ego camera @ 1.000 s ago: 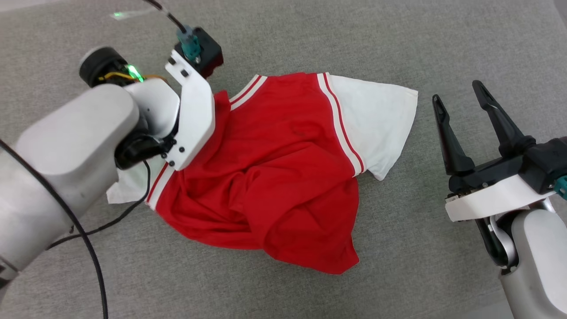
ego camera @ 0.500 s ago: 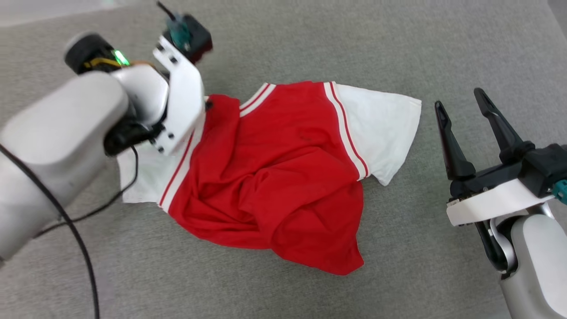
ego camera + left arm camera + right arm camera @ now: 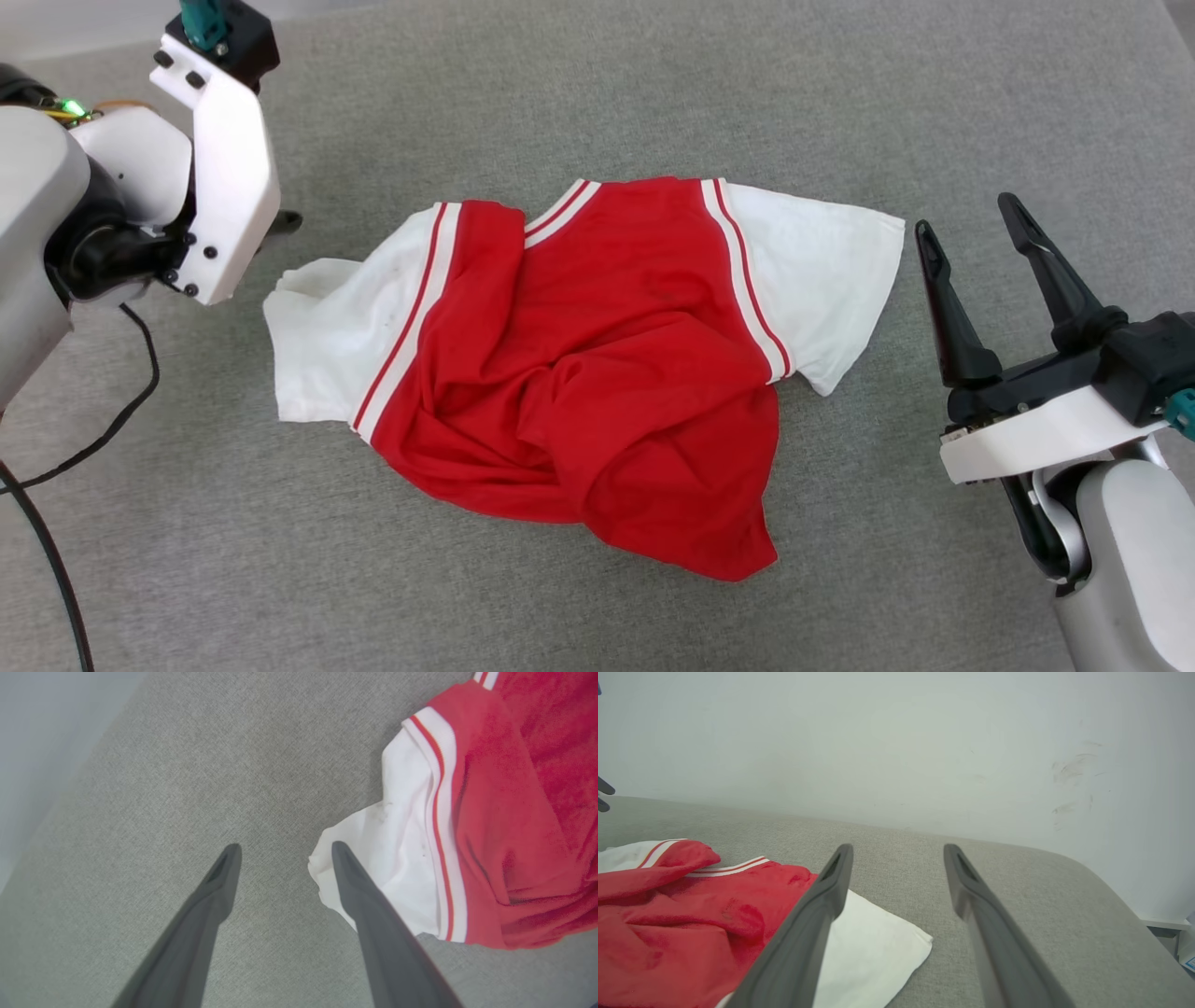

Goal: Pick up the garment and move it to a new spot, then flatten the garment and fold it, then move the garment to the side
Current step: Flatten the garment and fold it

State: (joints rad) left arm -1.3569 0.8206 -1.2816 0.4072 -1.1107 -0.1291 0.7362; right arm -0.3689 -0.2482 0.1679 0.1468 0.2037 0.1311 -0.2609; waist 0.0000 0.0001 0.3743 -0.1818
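Shirt lies mid-frame in the head view on the grey fabric surface. It is crumpled. The red body is bunched in deep folds toward 5 o'clock, so the hem line is hard to trace. One white sleeve spreads flat toward 2 o'clock. The other sleeve, at 9 o'clock, is rumpled, with its edge curled up at the 10 o'clock corner. Striped trim shows at both sleeve seams and the collar.

Left gripper: fingers spread, nothing between them. In the left wrist view one fingertip overlaps the curled sleeve edge of the shirt; cannot tell if it touches. In the head view it sits at 10 o'clock of the shirt, mostly hidden behind its white wrist bracket, with one dark tip peeking out.

Right gripper: at 3 o'clock of the shirt, apart from it, fingers spread and empty. The same shows in the right wrist view, where the shirt is cut off at 8 o'clock.

A black cable runs off-frame at 8 o'clock.
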